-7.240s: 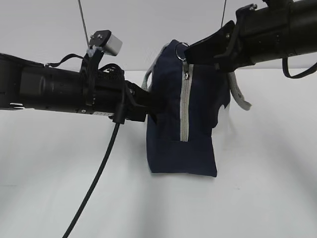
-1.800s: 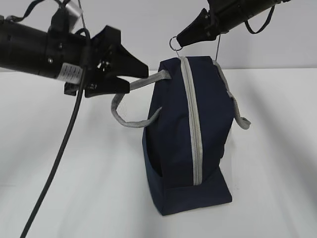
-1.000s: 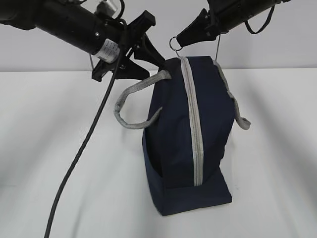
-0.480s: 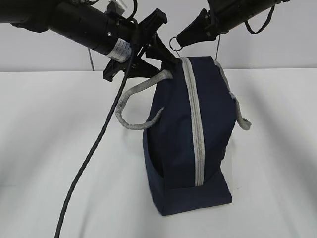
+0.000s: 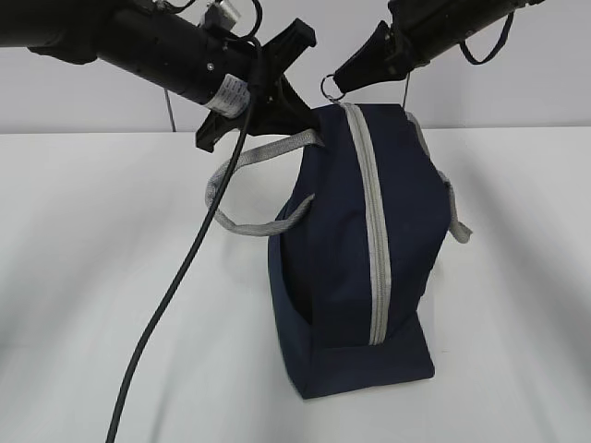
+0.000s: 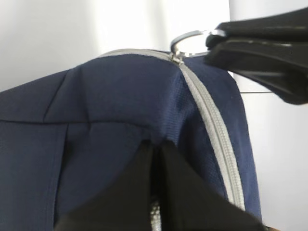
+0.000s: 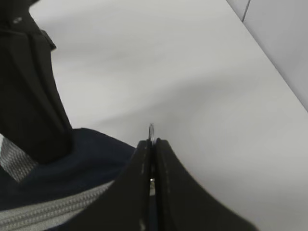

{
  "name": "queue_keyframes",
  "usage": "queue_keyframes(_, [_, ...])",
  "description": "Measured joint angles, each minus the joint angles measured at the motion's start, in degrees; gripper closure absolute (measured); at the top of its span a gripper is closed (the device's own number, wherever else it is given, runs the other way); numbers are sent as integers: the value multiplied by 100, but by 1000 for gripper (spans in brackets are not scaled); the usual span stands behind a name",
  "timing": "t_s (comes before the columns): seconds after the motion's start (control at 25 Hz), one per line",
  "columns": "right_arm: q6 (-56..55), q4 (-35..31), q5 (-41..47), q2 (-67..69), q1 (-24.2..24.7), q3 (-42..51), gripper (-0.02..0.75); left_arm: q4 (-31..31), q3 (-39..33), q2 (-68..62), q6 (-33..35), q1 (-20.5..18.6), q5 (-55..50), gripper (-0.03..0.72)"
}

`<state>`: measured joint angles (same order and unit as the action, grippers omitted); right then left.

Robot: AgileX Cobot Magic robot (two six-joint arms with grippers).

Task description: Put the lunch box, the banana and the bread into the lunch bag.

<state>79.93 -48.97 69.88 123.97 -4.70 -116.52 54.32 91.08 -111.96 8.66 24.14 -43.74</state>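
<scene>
Since the frame half a second earlier, the left gripper [image 5: 297,109] has been closed from half open, pinching the navy fabric at the top of the lunch bag [image 5: 351,249]. The bag is stood upright on the white table [image 5: 111,277], zipper closed. Its metal zip ring [image 5: 331,85] is held in the tightly closed right gripper [image 5: 343,81].

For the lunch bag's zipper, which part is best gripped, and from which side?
Grip the metal zip ring at the top of the lunch bag, coming in from above on the right. It stands proud of the fabric above the closed grey zipper, so thin tips fit; the right end effector is shut on it.
</scene>
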Motion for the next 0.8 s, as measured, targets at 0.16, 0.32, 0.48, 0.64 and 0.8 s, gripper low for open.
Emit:
queue_keyframes(0.16, [438,98,10,0,0,0,754,-11,36,0,2,0,-110,683])
queue_keyframes(0.32, [1089,-223,11,137,64,-61,754,-53,48,0,33,-19,-305,683])
queue_keyframes(0.48, [1677,-733,11,361,201,-61,754,-180,78,0,64,-126,-474,683])
queue_keyframes(0.64, [2033,-950,11,401,251,-61,754,-238,78,0,220,-206,-528,685])
queue_keyframes(0.8, [2411,-1268,11,534,251,-61,754,-238,78,0,419,-235,-558,685])
